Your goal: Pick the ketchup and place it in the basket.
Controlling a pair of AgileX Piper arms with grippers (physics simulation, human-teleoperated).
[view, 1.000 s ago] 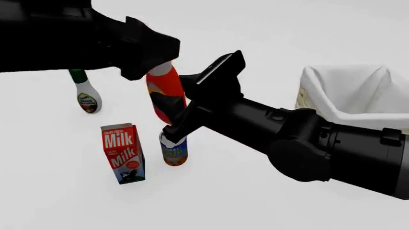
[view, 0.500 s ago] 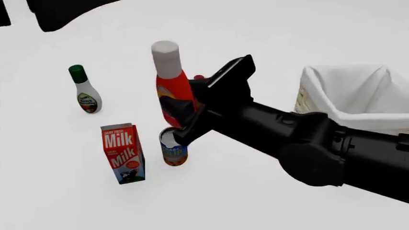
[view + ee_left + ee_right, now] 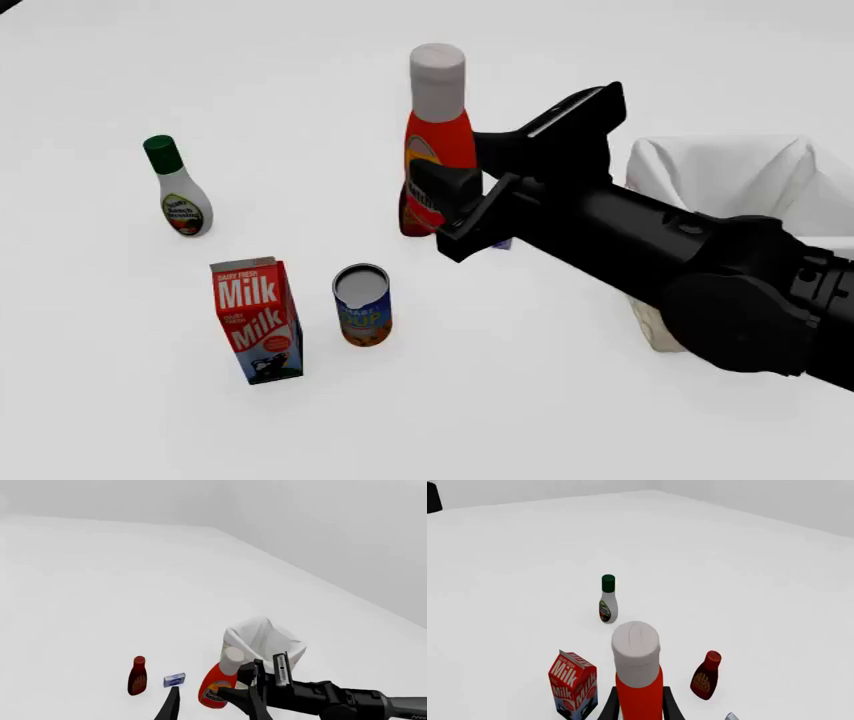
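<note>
The ketchup (image 3: pixel 438 140) is a red-orange bottle with a white cap, upright in my right gripper (image 3: pixel 435 200), which is shut on its lower body and holds it off the table. In the right wrist view the ketchup's cap (image 3: pixel 636 652) fills the near centre with a finger on each side of the red body. The basket (image 3: pixel 727 185), wicker with white lining, stands to the right of the ketchup. In the left wrist view the ketchup (image 3: pixel 215 690) hangs in front of the basket (image 3: pixel 263 640). My left gripper (image 3: pixel 213 712) is open, empty and far back.
A milk carton (image 3: pixel 256 320) and a can (image 3: pixel 362 305) stand near the front. A white bottle with a green cap (image 3: pixel 176 187) is at the left. A dark red bottle (image 3: pixel 706 676) and a small blue box (image 3: pixel 175 680) sit behind the ketchup.
My right gripper has carried the ketchup up and to the right, toward the basket. My left arm has pulled out of the front view.
</note>
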